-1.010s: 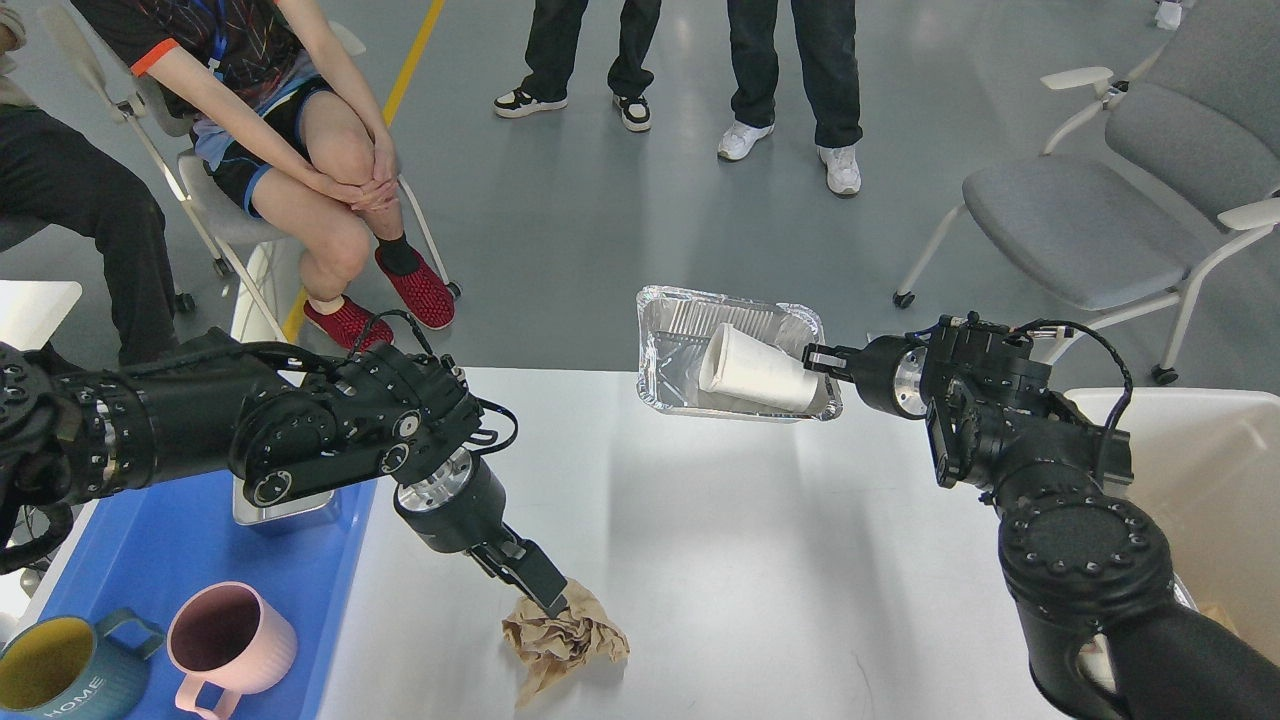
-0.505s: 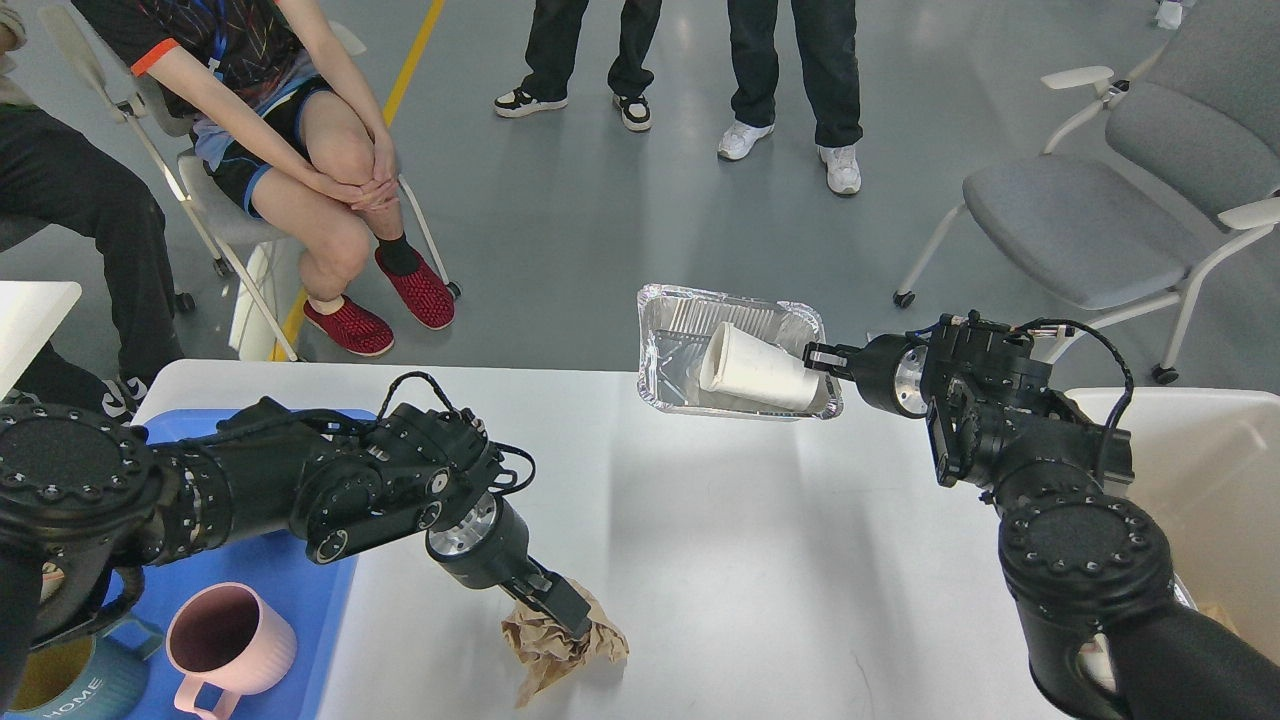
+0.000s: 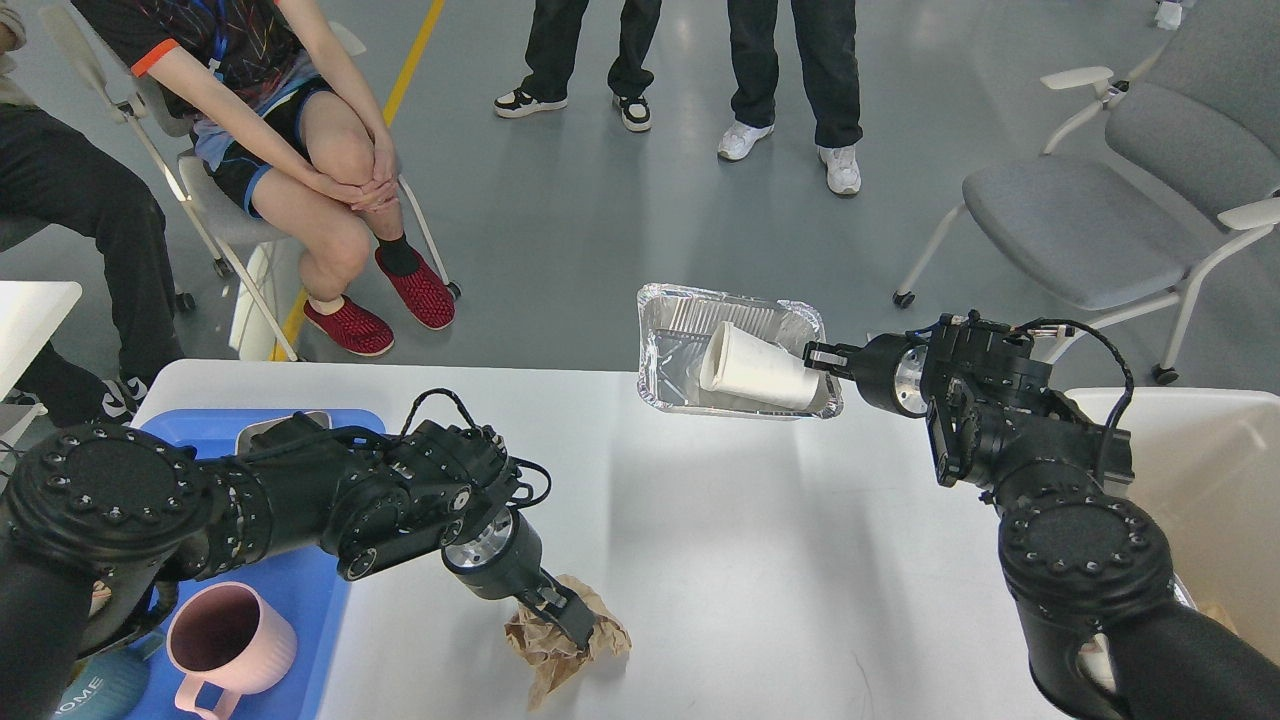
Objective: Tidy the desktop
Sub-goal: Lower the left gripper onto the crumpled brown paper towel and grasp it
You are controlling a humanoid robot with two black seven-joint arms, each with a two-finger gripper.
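Note:
The white desktop (image 3: 760,540) fills the lower middle of the head view. My left gripper (image 3: 577,625) points down into a crumpled brown paper ball (image 3: 565,645) lying near the desktop's front edge, and its jaws look closed on the paper. My right gripper (image 3: 820,358) is shut on the rim of a foil tray (image 3: 672,352), held up above the desktop's far edge. A white paper cup (image 3: 755,368) lies on its side inside the foil tray.
A blue tray (image 3: 300,590) at the left holds a pink mug (image 3: 225,640), a blue-green mug (image 3: 100,690) and a metal container (image 3: 280,425). An off-white bin (image 3: 1210,480) stands at the right. People and chairs are beyond the desktop.
My left arm has dropped lower and swung towards me, its gripper coming down onto the brown paper, which shifted slightly. The right arm with the foil tray has not moved.

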